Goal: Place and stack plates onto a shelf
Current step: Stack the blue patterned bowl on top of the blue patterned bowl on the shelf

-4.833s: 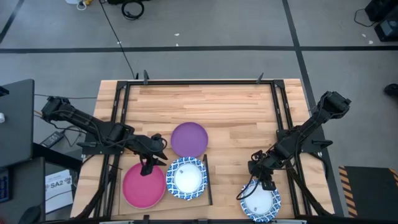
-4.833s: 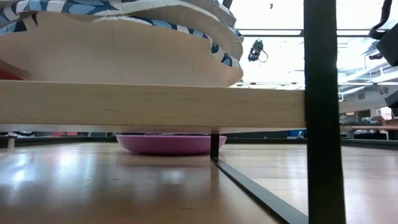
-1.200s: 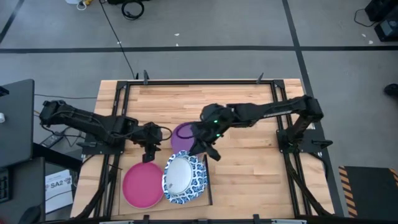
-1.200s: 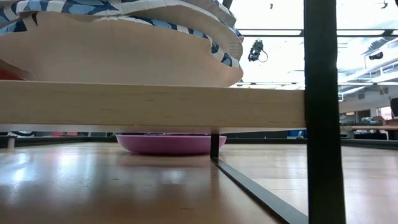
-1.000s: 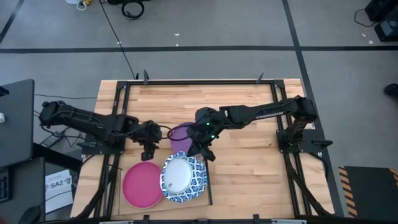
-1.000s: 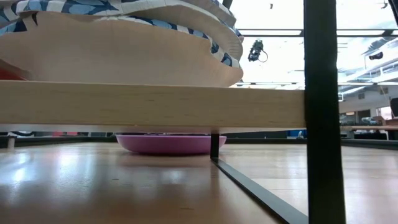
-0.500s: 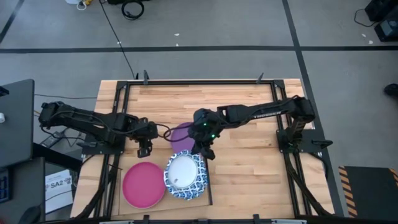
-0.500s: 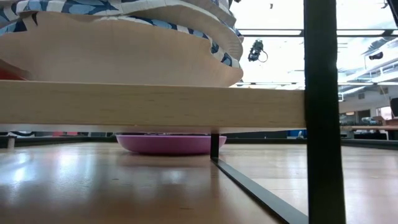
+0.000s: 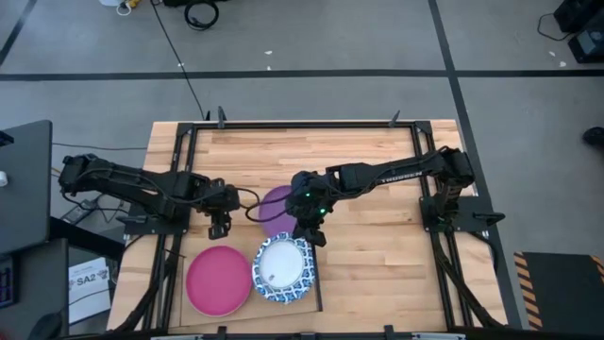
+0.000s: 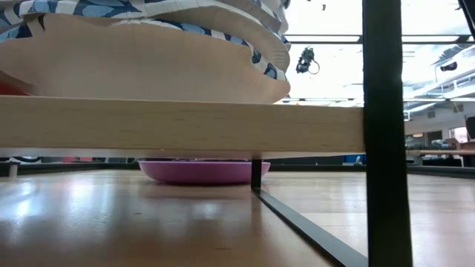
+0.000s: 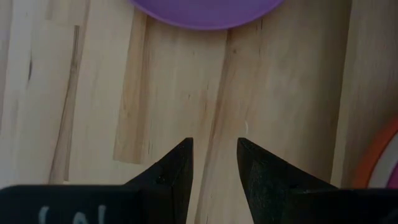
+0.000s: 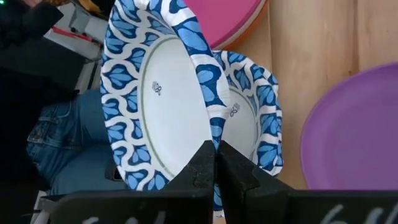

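Observation:
My right gripper (image 9: pixel 311 234) is shut on a white plate with a blue patterned rim (image 9: pixel 281 269), which hangs tilted over another blue-rimmed plate (image 12: pixel 252 124) on the shelf (image 10: pixel 185 126). A magenta plate (image 9: pixel 219 280) lies on the shelf's left part. The purple plate (image 9: pixel 281 210) rests flat on the tabletop just beyond the shelf. My left gripper (image 9: pixel 219 227) hovers open over bare wood (image 11: pixel 214 149), left of the purple plate. In the low view the plate stack (image 10: pixel 148 52) sits on the shelf board. My right gripper pinches the held plate's patterned rim (image 12: pixel 208 127) on its far side between the two fingers. The fingers come slanting down from the table's far right. The plate is tilted, its held edge raised above the plate beneath; whether its near edge rests on that plate I cannot tell.
A black metal frame (image 9: pixel 302 124) runs round the slatted tabletop. Bare wood (image 9: pixel 377 255) lies to the right of the shelf. A dark upright post (image 10: pixel 386 133) stands close in the low view.
My right gripper has gone up and far left toward the table's middle with the blue-rimmed plate. The plate, which was on the table's right side, has come left and now hangs higher over the blue-rimmed plate on the shelf.

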